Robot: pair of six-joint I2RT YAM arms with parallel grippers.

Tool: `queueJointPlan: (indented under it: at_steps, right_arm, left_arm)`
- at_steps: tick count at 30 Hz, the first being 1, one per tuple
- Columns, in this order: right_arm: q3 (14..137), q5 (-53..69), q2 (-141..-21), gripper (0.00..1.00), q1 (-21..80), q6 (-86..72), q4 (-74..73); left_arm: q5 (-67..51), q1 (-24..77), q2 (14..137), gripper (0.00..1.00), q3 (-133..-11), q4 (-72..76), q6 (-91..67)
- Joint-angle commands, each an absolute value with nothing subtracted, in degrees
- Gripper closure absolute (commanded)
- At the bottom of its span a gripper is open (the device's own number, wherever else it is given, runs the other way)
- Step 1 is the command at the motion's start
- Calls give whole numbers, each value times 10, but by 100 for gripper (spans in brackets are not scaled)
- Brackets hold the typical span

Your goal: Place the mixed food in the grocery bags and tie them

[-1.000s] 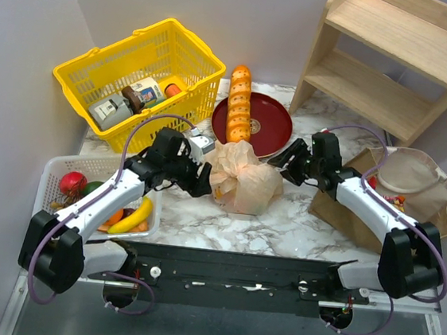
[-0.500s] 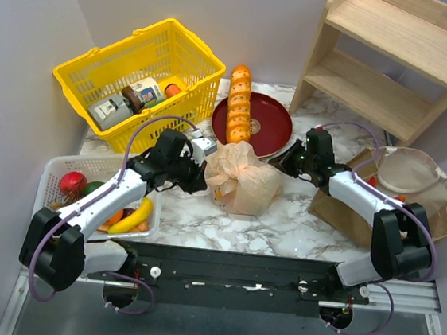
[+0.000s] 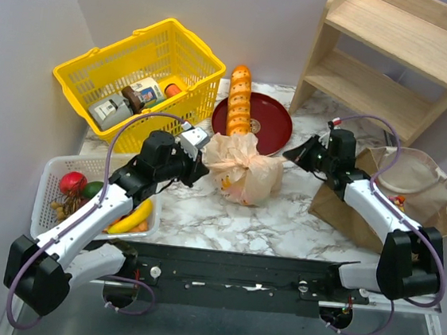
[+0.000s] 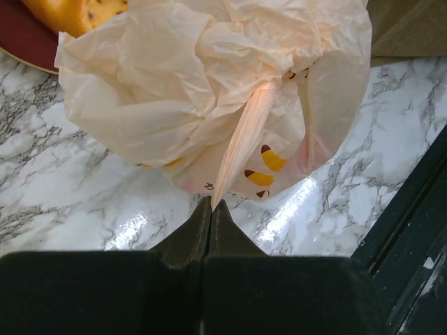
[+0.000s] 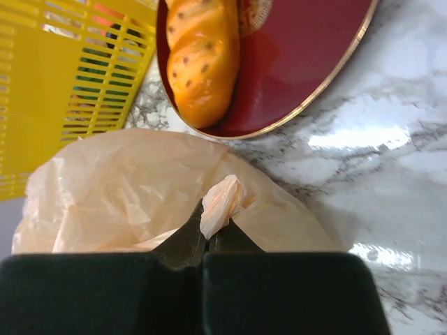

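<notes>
The plastic bag (image 4: 209, 91) is a thin, crinkled, translucent film, pale tan with a soft sheen. The table (image 4: 63, 202) looks like polished white marble, grey-veined and glossy with glare. The plate (image 5: 300, 63) is smooth, glossy dark red. The basket (image 5: 28, 98) is yellow moulded plastic, the shelf (image 3: 414, 31) pale matt wood, and the paper bag (image 3: 443, 197) matt brown.
</notes>
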State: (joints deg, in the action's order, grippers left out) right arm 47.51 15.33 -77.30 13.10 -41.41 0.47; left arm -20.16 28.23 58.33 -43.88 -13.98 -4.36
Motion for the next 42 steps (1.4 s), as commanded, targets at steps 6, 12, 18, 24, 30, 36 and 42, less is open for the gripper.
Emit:
queueJointPlan:
  at_steps: [6, 12, 18, 24, 30, 36, 42]
  right_arm:
    - [405, 26, -773, 100, 3, -343, 7]
    - [413, 79, -729, 99, 3, -297, 12]
    - [476, 156, -720, 36, 18, -211, -53]
    - [514, 133, -679, 1, 80, -157, -98]
    - [597, 128, -683, 0, 218, -62, -142]
    - [653, 43, -763, 0, 356, 12, -201]
    - [650, -22, -823, 0, 425, 17, -212]
  left_arm:
    - [-204, 230, 570, 100, -410, -207, -63]
    - [-250, 231, 578, 100, -420, -194, -62]
    - [-214, 231, 549, 35, -439, -166, -58]
    - [-140, 228, 517, 1, -464, -127, -78]
    - [-183, 150, 631, 1, -571, -121, -209]
    - [-234, 115, 693, 1, -627, -63, -263]
    - [-227, 114, 693, 1, -624, -101, -203]
